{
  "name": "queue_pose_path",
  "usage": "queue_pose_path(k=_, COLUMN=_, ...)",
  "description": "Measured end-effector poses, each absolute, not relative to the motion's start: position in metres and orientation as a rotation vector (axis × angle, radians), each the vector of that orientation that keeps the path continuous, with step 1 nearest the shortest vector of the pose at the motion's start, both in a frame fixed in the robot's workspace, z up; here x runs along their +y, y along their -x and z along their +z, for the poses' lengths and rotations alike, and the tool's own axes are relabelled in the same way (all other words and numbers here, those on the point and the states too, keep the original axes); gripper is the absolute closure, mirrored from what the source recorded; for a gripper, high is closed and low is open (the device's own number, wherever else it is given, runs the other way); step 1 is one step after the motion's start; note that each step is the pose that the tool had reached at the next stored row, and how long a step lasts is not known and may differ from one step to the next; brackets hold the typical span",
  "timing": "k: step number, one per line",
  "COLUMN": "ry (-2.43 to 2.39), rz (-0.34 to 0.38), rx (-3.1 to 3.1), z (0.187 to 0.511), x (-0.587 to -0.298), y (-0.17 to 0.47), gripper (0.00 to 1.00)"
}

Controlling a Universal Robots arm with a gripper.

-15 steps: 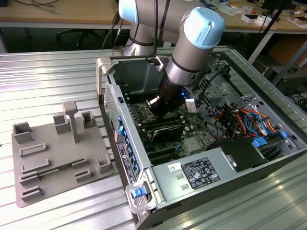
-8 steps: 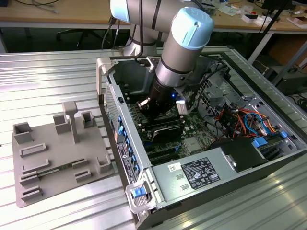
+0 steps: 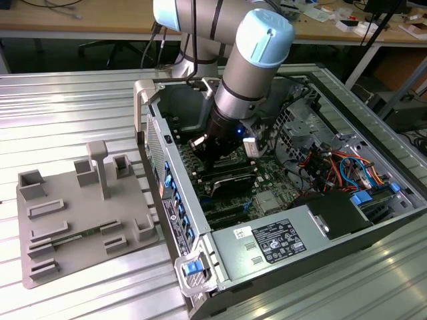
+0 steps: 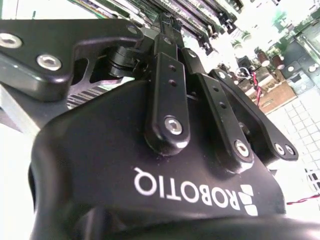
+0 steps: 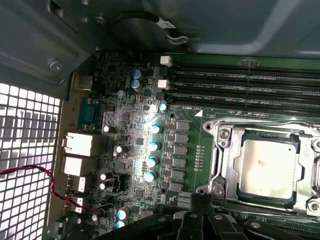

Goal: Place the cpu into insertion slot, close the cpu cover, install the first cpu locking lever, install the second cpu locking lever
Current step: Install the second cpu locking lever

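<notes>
In the first wrist view the cpu (image 5: 265, 167), a silvery square chip, lies flat in the insertion slot (image 5: 216, 131) on the green board. The cpu cover (image 5: 229, 167), a silver frame with a window, lies down around the chip. My gripper (image 5: 200, 201) is beside the slot's edge, its dark fingers drawn together with nothing between them. The second wrist view has the gripper (image 4: 167, 20) from behind, its tips meeting over the board. Seen from the exterior view, the gripper (image 3: 208, 155) is low inside the open computer case.
Long black memory slots (image 5: 240, 82) run along one side of the socket, and a row of capacitors (image 5: 152, 145) stands on the other. Case walls (image 3: 155, 143), a power supply (image 3: 280, 240) and cable bundles (image 3: 333, 167) crowd the arm. A grey fixture plate (image 3: 80, 213) lies at the exterior view's left.
</notes>
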State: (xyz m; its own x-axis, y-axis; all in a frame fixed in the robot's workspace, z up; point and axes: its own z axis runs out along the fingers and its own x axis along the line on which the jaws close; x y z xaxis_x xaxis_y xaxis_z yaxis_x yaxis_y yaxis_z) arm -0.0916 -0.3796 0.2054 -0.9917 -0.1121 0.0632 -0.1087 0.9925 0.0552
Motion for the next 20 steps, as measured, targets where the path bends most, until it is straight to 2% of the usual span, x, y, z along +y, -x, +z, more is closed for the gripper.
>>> queue_pose_path(k=10, ry=-0.182, rz=-0.079, rx=-3.069, z=0.202, x=-0.378, y=0.092, gripper=0.89)
queue_pose_path(k=16, ry=-0.181, rz=-0.047, rx=-3.069, z=0.206, x=-0.378, y=0.092, gripper=0.89)
queue_pose_path(k=20, ry=-0.181, rz=-0.064, rx=-3.059, z=0.211, x=-0.378, y=0.080, gripper=0.89)
